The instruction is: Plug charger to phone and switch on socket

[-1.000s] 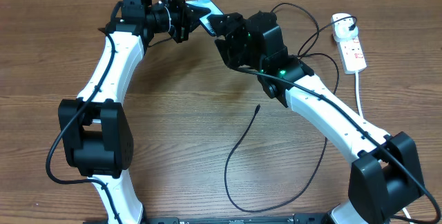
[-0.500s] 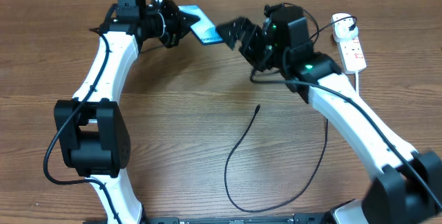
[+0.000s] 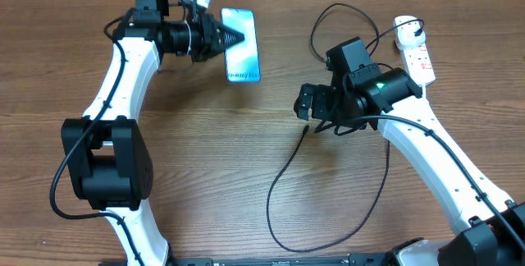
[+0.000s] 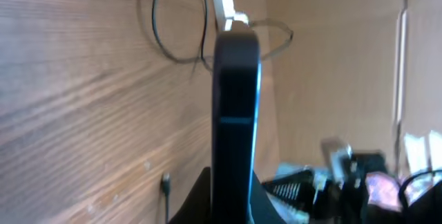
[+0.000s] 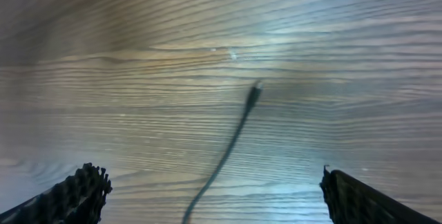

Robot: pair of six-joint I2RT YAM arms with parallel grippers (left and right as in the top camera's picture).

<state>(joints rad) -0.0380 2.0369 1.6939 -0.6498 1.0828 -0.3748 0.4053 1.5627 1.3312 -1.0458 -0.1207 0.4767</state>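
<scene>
The left gripper (image 3: pixel 215 38) is clamped on one edge of the phone (image 3: pixel 243 44) at the far side of the table (image 3: pixel 205 176). The right gripper (image 5: pixel 210 193) hangs with jaws wide apart above the charger (image 5: pixel 230 144), whose plug tip (image 5: pixel 254 94) lies loose on the wood, well apart from the socket (image 3: pixel 420 59). To take the tip well, it should descend with the tip centred, turn its fingers across the cable, and pinch just behind the connector so the end protrudes. The phone's port is probably hidden in the blurred left wrist view.
</scene>
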